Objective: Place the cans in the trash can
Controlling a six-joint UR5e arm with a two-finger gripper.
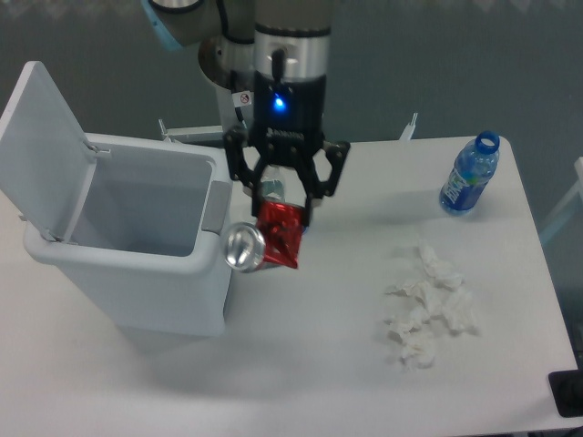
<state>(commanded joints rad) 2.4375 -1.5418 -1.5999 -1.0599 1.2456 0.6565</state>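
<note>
Tool [284,211] clamped on red can [271,237], raised beside open trash can [137,273], seemingly just clear of its rim

A single fixed camera looks down steeply from above the table's [301,364] near edge, facing the arm's base [239,100] at the far side. It stands at middle distance, taking in the bin [137,273] at left and the table's right edge.
</note>
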